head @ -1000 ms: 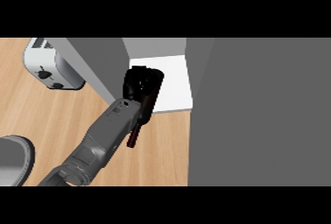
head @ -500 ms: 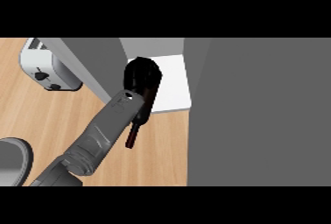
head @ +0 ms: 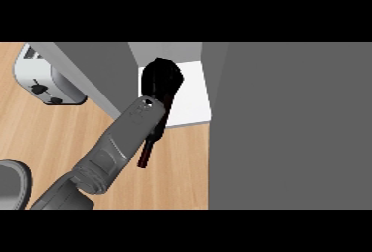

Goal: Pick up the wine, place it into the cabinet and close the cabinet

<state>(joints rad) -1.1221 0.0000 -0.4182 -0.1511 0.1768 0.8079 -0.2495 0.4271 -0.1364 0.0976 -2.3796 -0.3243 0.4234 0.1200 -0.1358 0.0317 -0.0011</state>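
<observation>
While the left hand (head: 161, 78) sits over the front of the open cabinet (head: 193, 96), its black fingers are curled round the wine (head: 147, 147), holding the body of the bottle. Hand and bottle are both dark there, so their outlines merge. The bottle's neck, dark red, sticks out from under the grey forearm and hangs over the wooden counter (head: 178, 170), slanting toward the view's lower left.

Cabinet contents: the white shelf floor shows only the hand and the held end of the bottle above it; whether the bottle touches the shelf cannot be told. The cabinet door (head: 91, 69) stands swung open at the right of the opening.

Count: one wine bottle, one cabinet, one hand in view. Also one toaster (head: 40, 81) on the counter left of the door, and one grey round object (head: 11, 183), cut by the view's lower left edge.
</observation>
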